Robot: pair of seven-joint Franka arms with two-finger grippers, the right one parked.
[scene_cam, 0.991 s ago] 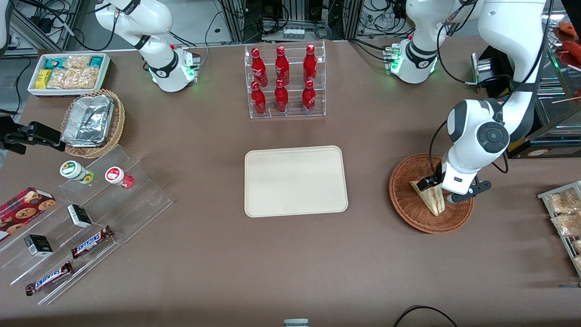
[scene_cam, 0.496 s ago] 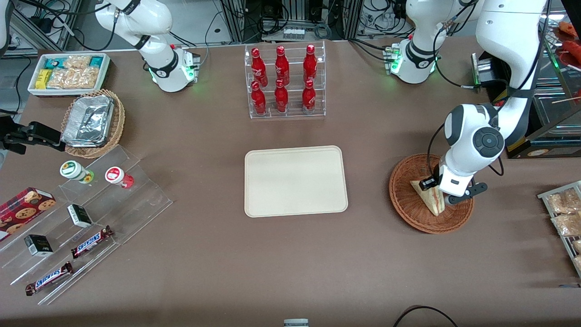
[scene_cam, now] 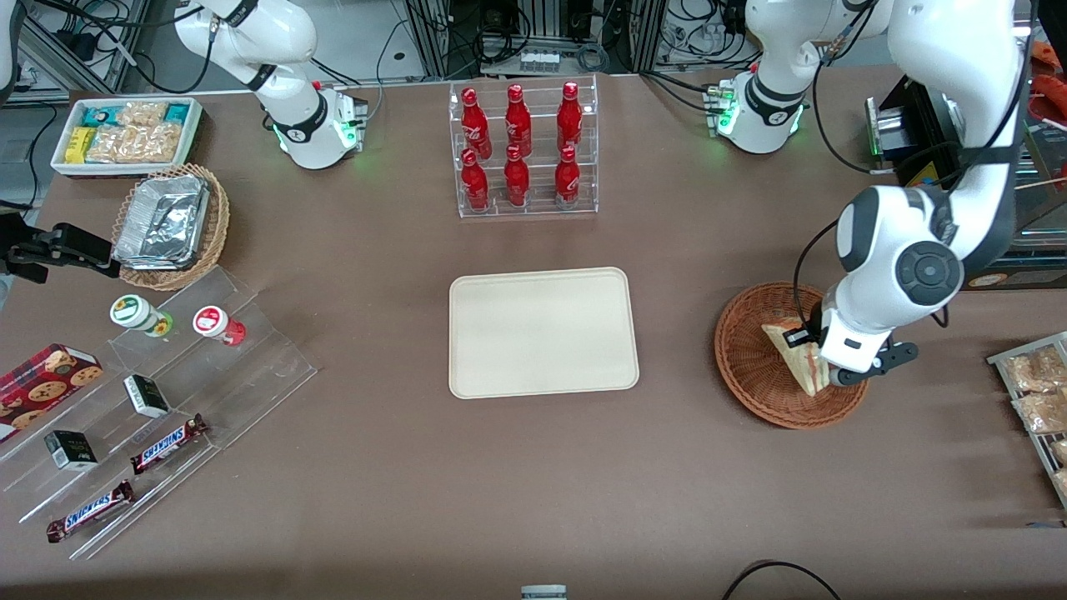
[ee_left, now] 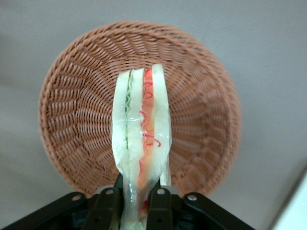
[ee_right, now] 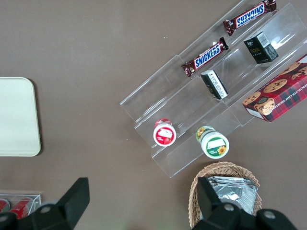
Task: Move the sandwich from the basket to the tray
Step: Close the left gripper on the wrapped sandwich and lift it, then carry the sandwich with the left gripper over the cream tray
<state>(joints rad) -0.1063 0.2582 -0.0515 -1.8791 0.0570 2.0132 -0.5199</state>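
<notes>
Above the round reddish-brown wicker basket (scene_cam: pixel 788 357), the left gripper (ee_left: pixel 139 194) has closed on the triangular white-bread sandwich (ee_left: pixel 140 153) and lifted it clear, so carrying it to the empty cream rectangular tray (scene_cam: pixel 542 332) likely comes next.

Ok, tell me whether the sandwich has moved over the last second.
Yes. The sandwich, shut in the hand, has shifted slightly toward the working arm's end, over the basket.
</notes>
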